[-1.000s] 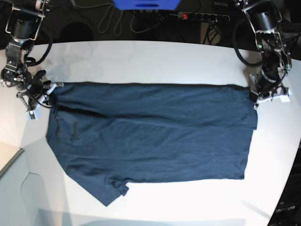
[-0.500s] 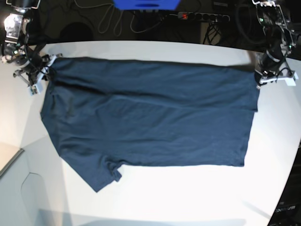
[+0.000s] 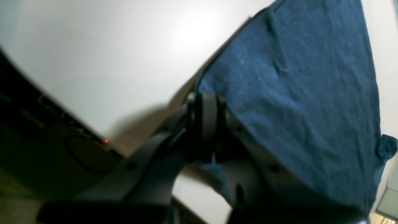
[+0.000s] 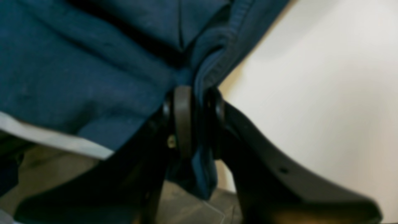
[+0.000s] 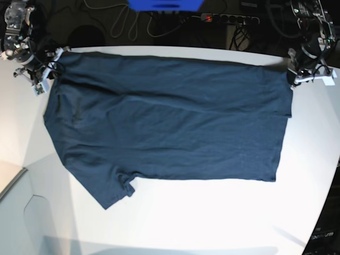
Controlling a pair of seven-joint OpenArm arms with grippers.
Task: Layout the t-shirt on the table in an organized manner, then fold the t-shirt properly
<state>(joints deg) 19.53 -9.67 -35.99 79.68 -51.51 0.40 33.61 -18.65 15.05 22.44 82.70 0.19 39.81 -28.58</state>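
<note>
Bare table (image 5: 212, 218) below t-shirt (image 5: 170, 122)

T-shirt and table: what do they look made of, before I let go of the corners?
The t-shirt looks like soft knit cloth, probably cotton jersey: matte navy, fine wrinkles, a ribbed hem bunching at the right tool. The table looks like a hard, smooth white top, maybe laminate or painted board: it shows soft glare and no grain.

Both grippers, left (image 5: 293, 79) and right (image 5: 51, 66), sit farther back than before, dragging the t-shirt (image 5: 170, 122) toward the table's (image 5: 212, 223) far edge.
</note>
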